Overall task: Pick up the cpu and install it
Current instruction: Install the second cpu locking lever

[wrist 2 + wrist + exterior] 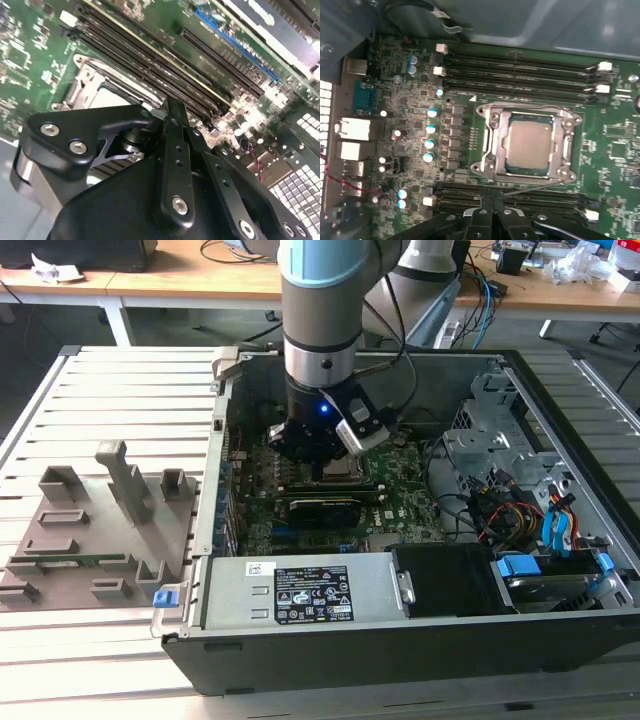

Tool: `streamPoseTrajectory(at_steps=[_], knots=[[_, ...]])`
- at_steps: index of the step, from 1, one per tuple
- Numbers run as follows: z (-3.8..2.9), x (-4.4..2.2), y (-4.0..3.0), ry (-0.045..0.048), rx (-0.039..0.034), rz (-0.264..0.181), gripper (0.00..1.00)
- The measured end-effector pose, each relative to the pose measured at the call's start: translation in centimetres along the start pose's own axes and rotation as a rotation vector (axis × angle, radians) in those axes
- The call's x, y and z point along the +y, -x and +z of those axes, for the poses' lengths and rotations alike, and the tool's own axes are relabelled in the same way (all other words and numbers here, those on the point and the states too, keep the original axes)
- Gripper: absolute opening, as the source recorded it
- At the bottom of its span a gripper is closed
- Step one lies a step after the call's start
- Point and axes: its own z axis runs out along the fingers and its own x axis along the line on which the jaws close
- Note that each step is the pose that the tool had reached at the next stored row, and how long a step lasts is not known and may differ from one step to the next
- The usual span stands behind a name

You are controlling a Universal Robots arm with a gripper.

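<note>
A slatted grey metal workbench filled the exterior view, with wooden desks and loose cables behind it. On the bench lay an open desktop computer case, and on the exterior view's left of the case sat a grey plastic tray with upright blocks.

The arm reached down into the case, and its gripper hung low over the green motherboard, just above the processor area, with a blue light glowing on the wrist. A power supply with a label lay along the case's near edge, and a drive cage with blue clips and coloured wiring occupied the exterior view's right.

In the first wrist view the cpu lay flat inside the metal-framed socket, its silver-grey top showing squarely within the frame. Rows of memory slots ran on both sides of the socket, and a thin wire lever lay along the socket's edge nearest the gripper. The gripper's black fingertips appeared pressed together with no gap between them, holding nothing, and they stood apart from the chip.

In the second wrist view the black gripper body and linkage covered much of the socket, with a pale corner of the cpu showing just past the finger link.
</note>
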Motion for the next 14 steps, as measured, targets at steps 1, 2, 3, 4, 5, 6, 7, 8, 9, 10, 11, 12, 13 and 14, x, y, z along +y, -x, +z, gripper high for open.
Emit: streamPoseTrajectory(at_steps=[1,2,3,4,5,6,7,8,9,10,11,12,13,14], knots=[[0.28,0.02,-0.28,0.0022,-0.0002,-0.001,0.11],[0.61,0.03,-0.42,0.0024,-0.0002,-0.003,0.11],[0.93,0.05,-0.55,0.0025,-0.0001,-0.004,0.11],[1.14,0.05,-0.68,0.0036,-0.0002,-0.005,0.11],[1.37,0.06,-0.85,0.0095,-0.0008,-0.005,0.11],[1.47,0.08,-0.97,0.0156,-0.0014,-0.006,0.11],[1.56,0.08,-1.06,0.0234,-0.002,-0.006,0.11],[1.65,0.09,-1.17,0.031,-0.0028,-0.007,0.11],[1.81,0.11,-1.32,0.0374,-0.0035,-0.008,0.11],[1.93,0.11,-1.42,0.0415,-0.0037,-0.01,0.11],[2.02,0.11,-1.44,0.0466,-0.0041,-0.012,0.11],[2.12,0.12,-1.44,0.0509,-0.0045,-0.014,0.11],[2.18,0.12,-1.44,0.0549,-0.0048,-0.015,0.11],[2.21,0.12,-1.44,0.0586,-0.0052,-0.017,0.11]])
